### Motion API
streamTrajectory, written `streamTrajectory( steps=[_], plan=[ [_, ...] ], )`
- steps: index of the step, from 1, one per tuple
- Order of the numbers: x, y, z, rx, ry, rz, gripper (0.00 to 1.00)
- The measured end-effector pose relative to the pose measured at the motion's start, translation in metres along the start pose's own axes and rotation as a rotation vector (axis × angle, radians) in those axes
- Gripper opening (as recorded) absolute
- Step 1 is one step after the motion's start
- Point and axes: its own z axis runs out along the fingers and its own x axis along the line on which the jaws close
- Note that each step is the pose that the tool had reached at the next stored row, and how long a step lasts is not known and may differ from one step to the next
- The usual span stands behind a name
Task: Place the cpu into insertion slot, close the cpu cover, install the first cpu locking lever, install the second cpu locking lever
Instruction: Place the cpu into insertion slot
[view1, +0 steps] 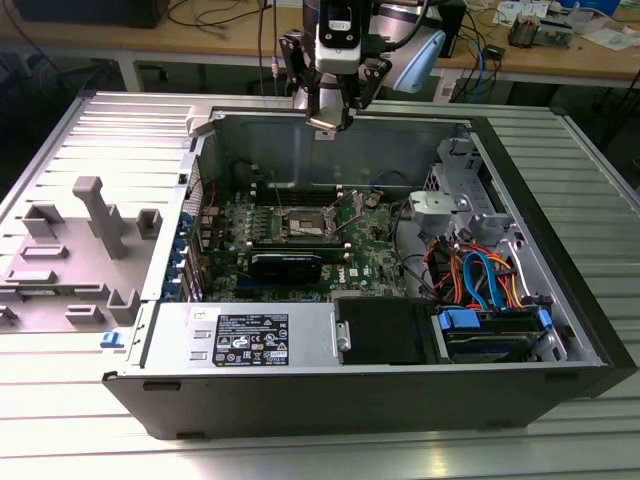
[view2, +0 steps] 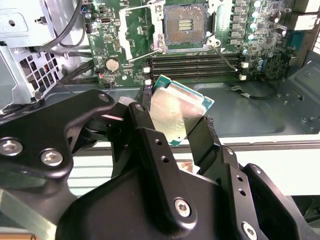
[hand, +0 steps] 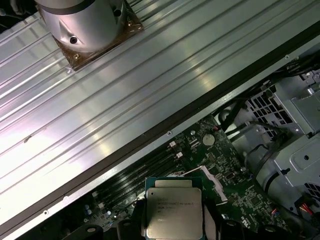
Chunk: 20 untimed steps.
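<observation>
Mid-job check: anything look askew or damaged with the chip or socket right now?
The cpu, clamped in the hand, looks skewed: in the second wrist view its edges run at an angle to those of the open, bare insertion slot. No damage or spills visible.

The tool (view2: 175, 119) is matte black, with jointed link fingers (view2: 150, 145) fastened by silver hex-socket screws (view2: 182, 206). The cylindrical arm housing (hand: 82, 20) is silver.

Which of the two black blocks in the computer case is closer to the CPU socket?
The long narrow black block on the green motherboard, close beside the insertion slot. The squarish black box sits farther off, next to the labelled power supply.
</observation>
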Motion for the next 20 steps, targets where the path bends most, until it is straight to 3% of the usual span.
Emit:
streamTrajectory(
  steps=[20],
  plan=[
    [0.0, -0.0001, 0.0007, -0.001, -0.0044, 0.051, 0.54]
  ],
)
